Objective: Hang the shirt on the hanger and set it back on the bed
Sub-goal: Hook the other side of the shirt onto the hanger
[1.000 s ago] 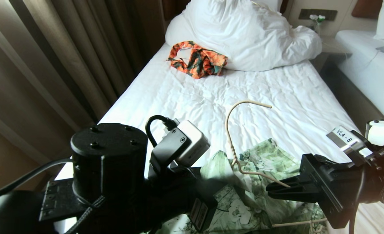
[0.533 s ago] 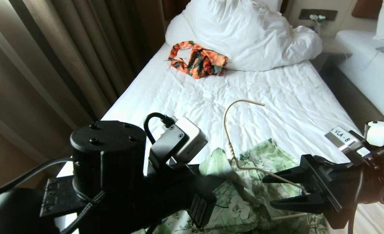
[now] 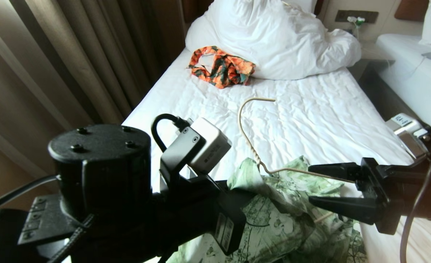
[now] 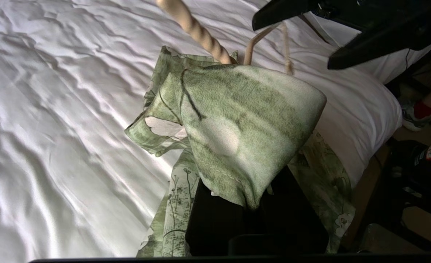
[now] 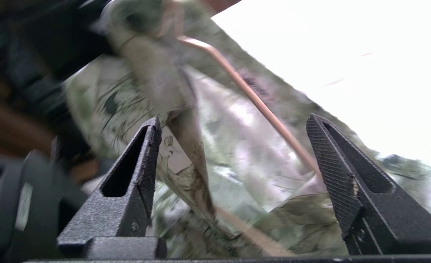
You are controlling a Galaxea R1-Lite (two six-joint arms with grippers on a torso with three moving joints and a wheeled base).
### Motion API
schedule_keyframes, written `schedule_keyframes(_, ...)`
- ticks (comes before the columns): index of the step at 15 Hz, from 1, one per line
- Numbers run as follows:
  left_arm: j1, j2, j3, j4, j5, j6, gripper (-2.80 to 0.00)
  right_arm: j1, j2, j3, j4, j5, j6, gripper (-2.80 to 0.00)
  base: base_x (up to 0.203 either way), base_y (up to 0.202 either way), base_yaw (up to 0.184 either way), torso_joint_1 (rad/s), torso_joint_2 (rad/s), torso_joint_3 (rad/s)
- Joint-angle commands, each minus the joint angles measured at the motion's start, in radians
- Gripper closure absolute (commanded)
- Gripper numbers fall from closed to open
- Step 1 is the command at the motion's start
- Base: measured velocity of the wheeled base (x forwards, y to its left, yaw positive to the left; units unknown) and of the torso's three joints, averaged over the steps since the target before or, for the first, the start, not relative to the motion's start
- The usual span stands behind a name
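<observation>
Bed [image 3: 310, 120]: hanger [image 3: 254, 153] between right tool [image 3: 312, 184] tips

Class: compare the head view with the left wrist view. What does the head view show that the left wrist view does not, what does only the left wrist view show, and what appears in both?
Only the head view shows the hanger's curved hook, the orange-and-teal garment, the duvet, the curtains and a second bed.

Only the left wrist view shows the shirt draped over the left end effector, and a shoe with a red sock on the floor.

Both show the green shirt, the hanger's twisted neck, the white sheet and the open right end effector.
</observation>
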Motion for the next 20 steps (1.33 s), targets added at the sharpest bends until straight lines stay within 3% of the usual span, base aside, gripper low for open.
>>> schedule_keyframes(1, -0.012, -0.019, -0.006, 0.001, -0.001, -0.004, 0.00, -0.002, -0.047, -0.066, 0.000, -0.172, 0.105, -2.80, 0.000, 0.000, 0.000, 0.000, 0.00, 0.000)
schedule_keyframes(3, -0.023, -0.020, -0.006, 0.001, 0.000, -0.010, 0.00, -0.002, -0.068, -0.100, 0.041, -0.208, 0.141, -2.80, 0.000, 0.000, 0.000, 0.000, 0.00, 0.000)
schedule_keyframes(7, -0.040, -0.039, -0.003, 0.004, 0.001, -0.057, 0.00, -0.040, -0.087, -0.256, 0.326, -0.224, 0.143, -2.80, 0.000, 0.000, 0.000, 0.000, 0.00, 0.000)
schedule_keyframes(8, -0.054, -0.052, -0.006, 0.007, -0.001, -0.060, 0.00, -0.061, -0.073, -0.307, 0.431, -0.243, 0.144, 0.00, 0.000, 0.000, 0.000, 0.000, 0.00, 0.000)
schedule_keyframes(10, -0.071, -0.068, -0.010, 0.028, 0.001, -0.060, 0.00, -0.076, -0.032, -0.400, 0.623, -0.306, 0.144, 0.00, 0.000, 0.000, 0.000, 0.000, 0.00, 0.000)
schedule_keyframes(12, -0.068, -0.065, -0.007, 0.035, 0.001, -0.062, 0.00, -0.072, 0.026, -0.487, 0.810, -0.427, 0.141, 0.00, 0.000, 0.000, 0.000, 0.000, 0.00, 0.000)
schedule_keyframes(18, -0.068, -0.065, 0.013, 0.035, -0.001, -0.069, 0.00, -0.067, 0.028, -0.455, 0.869, -0.534, 0.127, 0.00, 0.000, 0.000, 0.000, 0.000, 0.00, 0.000)
schedule_keyframes(20, -0.086, -0.058, 0.043, 0.033, -0.001, -0.074, 0.00, -0.071, 0.021, -0.491, 0.914, -0.537, 0.127, 0.00, 0.000, 0.000, 0.000, 0.000, 0.00, 0.000)
